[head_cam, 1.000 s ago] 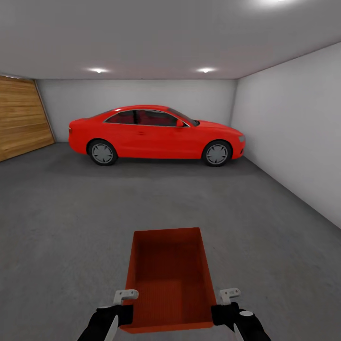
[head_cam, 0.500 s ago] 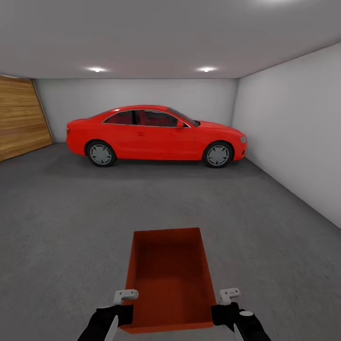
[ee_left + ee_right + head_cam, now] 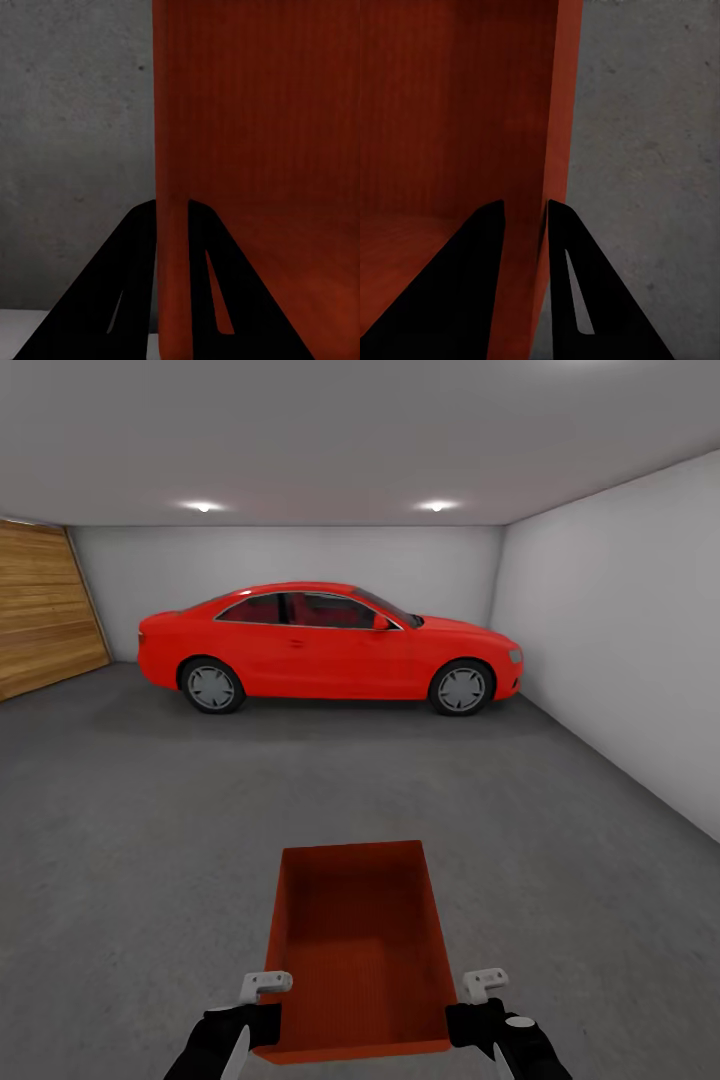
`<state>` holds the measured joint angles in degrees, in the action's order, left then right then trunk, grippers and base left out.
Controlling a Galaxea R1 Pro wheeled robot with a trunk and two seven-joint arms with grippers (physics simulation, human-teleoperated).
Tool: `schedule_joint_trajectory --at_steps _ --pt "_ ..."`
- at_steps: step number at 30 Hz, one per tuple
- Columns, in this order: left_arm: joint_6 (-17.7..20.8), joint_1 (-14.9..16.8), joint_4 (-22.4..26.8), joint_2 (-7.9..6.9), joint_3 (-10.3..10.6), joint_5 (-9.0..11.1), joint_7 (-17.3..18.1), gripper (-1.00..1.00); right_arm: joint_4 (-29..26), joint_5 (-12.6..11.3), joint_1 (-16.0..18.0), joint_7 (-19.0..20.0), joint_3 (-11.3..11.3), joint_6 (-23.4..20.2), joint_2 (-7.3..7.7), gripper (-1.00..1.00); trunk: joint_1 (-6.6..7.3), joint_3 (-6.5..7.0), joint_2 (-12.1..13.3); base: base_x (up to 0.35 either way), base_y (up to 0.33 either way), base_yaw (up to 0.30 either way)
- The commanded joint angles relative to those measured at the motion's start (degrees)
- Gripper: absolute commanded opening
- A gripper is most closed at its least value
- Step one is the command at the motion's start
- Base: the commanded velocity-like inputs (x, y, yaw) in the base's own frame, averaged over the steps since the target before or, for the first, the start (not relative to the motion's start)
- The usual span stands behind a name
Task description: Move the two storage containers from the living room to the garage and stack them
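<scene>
Storage container (image 3: 355, 945), red-orange, carried level above garage floor (image 3: 130, 840). Left end effector (image 3: 262, 1000) clamped on left wall, right end effector (image 3: 470, 1000) on right wall. Red car (image 3: 325, 645) well ahead. Step: transport. Next: lower onto concrete, release.

The bin (image 3: 360, 950) is red-orange with thin lines on its bottom. The floor (image 3: 150, 830) is dark grey with little spots. The car (image 3: 325, 645) is bright red with grey wheels. The walls (image 3: 610, 630) are pale grey. The big door (image 3: 45, 610) is brown wood. The fingers (image 3: 127, 300) are black.
</scene>
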<state>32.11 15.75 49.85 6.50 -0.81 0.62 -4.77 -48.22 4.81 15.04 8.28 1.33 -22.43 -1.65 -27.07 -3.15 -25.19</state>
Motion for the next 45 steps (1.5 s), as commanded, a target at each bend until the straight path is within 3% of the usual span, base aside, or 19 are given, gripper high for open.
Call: schedule_joint_trajectory --at_steps 1,34,45 --pt "-2.0 0.1 0.2 0.09 -0.5 -1.4 -0.2 -1.0 0.0 -0.8 0.0 1.3 2.4 -0.4 -1.78 -1.0 -0.03 -0.14 -0.1 0.002 0.0 0.0" --pt "-2.0 0.1 0.2 0.09 -0.5 -1.4 -0.2 -1.0 0.0 -0.8 0.0 1.2 2.4 -0.4 -1.78 -1.0 -0.03 -0.14 -0.1 0.001 0.008 0.0" --pt "-2.0 0.1 0.2 0.09 -0.5 -1.4 -0.2 -1.0 0.0 -0.8 0.0 1.2 2.4 -0.4 -1.78 -1.0 -0.03 -0.14 -0.1 0.294 0.0 0.0"
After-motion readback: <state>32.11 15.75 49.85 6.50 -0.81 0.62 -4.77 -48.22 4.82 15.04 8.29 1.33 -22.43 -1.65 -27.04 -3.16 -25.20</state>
